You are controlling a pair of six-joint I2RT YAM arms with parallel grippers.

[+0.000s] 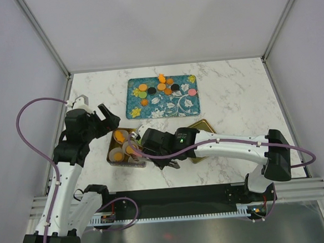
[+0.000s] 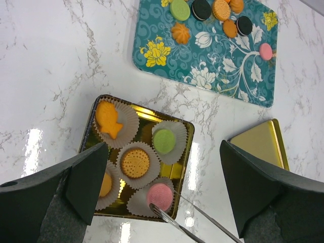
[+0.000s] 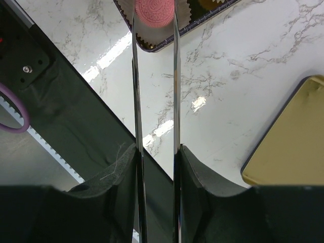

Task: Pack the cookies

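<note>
Pink cookie point(image 2: 161, 195) rests in a cup point(image 2: 140, 203) of the tin point(image 2: 147, 114), pinched by tongs point(image 3: 174, 101) clamped in the right gripper point(image 3: 158, 152); left gripper point(image 2: 163, 147) gapes wide.

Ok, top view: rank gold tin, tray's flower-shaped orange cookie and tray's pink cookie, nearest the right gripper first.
1. The gold tin, beside the right gripper.
2. The flower-shaped orange cookie, near-left on the teal tray.
3. The pink cookie, tray's right end.

Behind, on the table point(image 1: 232, 94), a tray point(image 1: 172, 107) bearing loose cookies point(image 1: 161, 88); before it a box point(image 2: 147, 115) with cookies in paper cups point(image 2: 178, 129), lid point(image 2: 260, 144) at its right.
</note>
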